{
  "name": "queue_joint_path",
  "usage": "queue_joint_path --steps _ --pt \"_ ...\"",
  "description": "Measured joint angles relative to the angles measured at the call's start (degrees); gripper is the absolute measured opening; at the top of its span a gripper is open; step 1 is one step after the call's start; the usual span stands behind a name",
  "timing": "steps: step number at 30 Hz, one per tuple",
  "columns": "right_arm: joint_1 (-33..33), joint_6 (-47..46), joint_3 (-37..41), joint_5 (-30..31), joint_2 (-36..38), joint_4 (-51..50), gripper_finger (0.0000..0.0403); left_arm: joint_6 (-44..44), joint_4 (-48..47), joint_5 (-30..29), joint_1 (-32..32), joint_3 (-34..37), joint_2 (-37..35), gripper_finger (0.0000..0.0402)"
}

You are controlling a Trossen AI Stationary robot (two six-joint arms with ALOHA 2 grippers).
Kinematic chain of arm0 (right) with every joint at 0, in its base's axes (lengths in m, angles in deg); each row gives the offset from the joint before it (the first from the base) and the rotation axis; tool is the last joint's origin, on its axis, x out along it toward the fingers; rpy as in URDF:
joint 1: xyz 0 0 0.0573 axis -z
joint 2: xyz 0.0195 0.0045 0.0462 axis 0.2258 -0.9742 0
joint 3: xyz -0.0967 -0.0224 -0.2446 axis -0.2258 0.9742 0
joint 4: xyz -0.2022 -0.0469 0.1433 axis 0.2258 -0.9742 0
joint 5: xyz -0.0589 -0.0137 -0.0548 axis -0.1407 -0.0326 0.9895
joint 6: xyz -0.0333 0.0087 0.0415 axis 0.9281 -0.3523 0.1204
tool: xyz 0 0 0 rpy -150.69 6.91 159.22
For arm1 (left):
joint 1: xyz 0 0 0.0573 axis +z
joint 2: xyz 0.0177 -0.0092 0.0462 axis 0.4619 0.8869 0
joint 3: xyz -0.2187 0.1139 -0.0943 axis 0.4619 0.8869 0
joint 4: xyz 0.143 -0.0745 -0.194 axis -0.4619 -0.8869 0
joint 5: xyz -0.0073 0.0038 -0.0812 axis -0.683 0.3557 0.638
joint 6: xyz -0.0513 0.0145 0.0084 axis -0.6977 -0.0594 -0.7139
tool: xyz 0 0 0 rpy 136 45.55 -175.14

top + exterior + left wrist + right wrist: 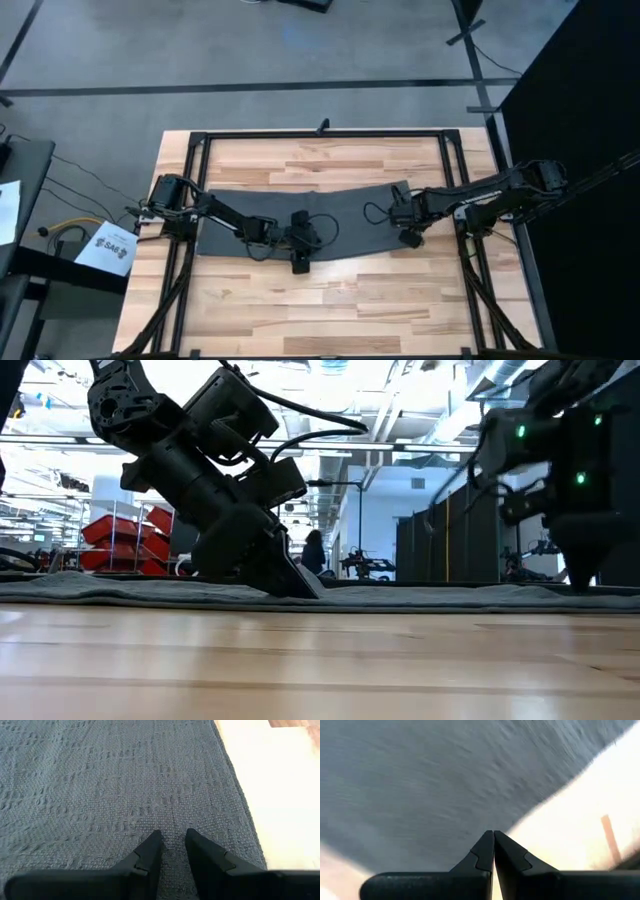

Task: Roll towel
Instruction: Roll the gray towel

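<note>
- Two dark arms reach in over the wooden table (pixel 330 300) from its left and right edges, both down at the towel (pixel 350 205)
- Towel: a long dark grey strip lying flat across the middle of the table, running from near the left edge toward the right edge, its ends slightly nearer the far edge than its centre
- Left gripper (pixel 172 845): set on the towel's near edge about midway along the strip; its two fingers (pixel 150 851) stand a narrow gap apart, tips resting on the weave, with a little cloth showing between them; whether they pinch it cannot be told
- In the low view the left gripper (pixel 290 580) slants down so that its tips meet the cloth
- Right gripper (pixel 493 840): at the towel's right end, by its near edge; its fingers are pressed together tip to tip, pointing at the border between cloth and bare wood; whether any fabric is caught between them cannot be told
</note>
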Motion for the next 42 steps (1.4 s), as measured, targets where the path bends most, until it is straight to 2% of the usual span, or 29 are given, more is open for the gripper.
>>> queue_joint_path --steps 6,12,21,26,30,34,38,42 --pt "-5.1 -3.1 1.2 -0.1 0.7 4.4 0.0 0.5 0.0 0.1 0.0 0.0 0.0 0.0082" --pt "-4.9 -4.0 6.1 0.0 0.7 18.1 0.0 1.6 -0.3 0.4 0.0 0.0 -0.4 0.0082" --pt "-13.1 -13.7 6.1 -1.2 0.6 17.3 0.0 -1.5 -5.9 1.8 1.0 0.9 -8.0 0.0082" --pt "-18.4 -21.1 6.0 -2.9 0.6 16.6 0.0 -3.5 -7.2 -2.6 3.6 0.7 -11.9 0.0082" --pt "-20.4 -23.7 2.7 -4.8 0.5 13.9 0.0 -9.4 -14.6 -5.2 7.6 0.7 -13.8 0.0082" --pt "-19.2 -17.6 -2.2 -4.0 0.7 13.0 0.0 -11.9 -22.3 -3.1 12.9 0.7 -15.3 0.0082" --pt "-14.5 -9.6 -6.0 -2.2 0.7 8.1 0.0 -6.0 -25.1 0.0 17.0 0.7 -18.6 0.0082" --pt "-6.5 2.5 -8.1 -1.8 0.7 6.5 0.0 -0.2 -26.8 4.4 19.8 0.6 -22.7 0.0082"
